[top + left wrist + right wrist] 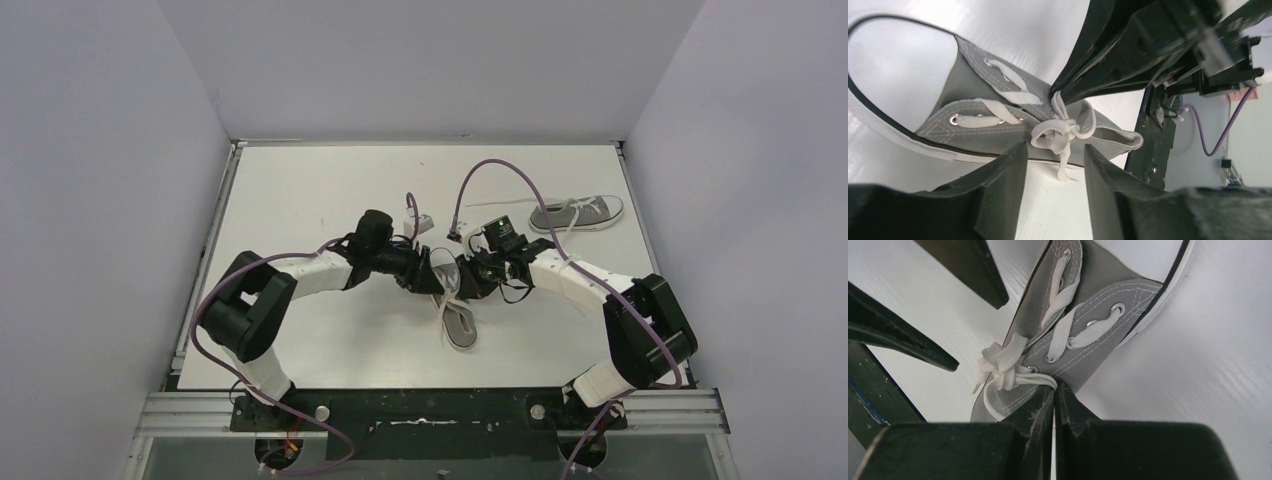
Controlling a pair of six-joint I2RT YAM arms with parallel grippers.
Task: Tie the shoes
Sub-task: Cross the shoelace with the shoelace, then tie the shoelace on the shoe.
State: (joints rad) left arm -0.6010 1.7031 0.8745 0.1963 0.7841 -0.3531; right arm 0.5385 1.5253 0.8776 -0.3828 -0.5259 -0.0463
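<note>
At the near edge of the white worktop point(330, 200), the left arm point(262, 300) and the right arm point(640, 325) rise from bases bolted side by side. Both bend inward and meet around the middle. Just beyond the bases lies the near shoe point(461, 325), grey canvas with a white sole edge. It sits on the worktop about midway between the arms and runs roughly near to far. Both sets of fingers crowd over its far end.

The left fingers point(998, 192) are spread with nothing gripped. Through the gap, their wrist camera sees the knot point(1054, 134), a loose bunch of flat white lace at the top eyelets. A short tail hangs from it down the shoe's side. Whether the left fingertips touch the knot cannot be told; they sit just beside it.

The right fingers point(1053, 407) are pressed together, pinching a strand of the lace point(1034, 381) that runs out of the knot. In the left wrist view their tip meets the lace at the knot's upper edge. Flat lace crosses the lower eyelets.

Farther back and to the right, well apart from the arms' work, the far shoe point(577, 212) rests near the worktop's right edge with white lace across its top. Purple cables point(500, 170) arc above the wrists.
</note>
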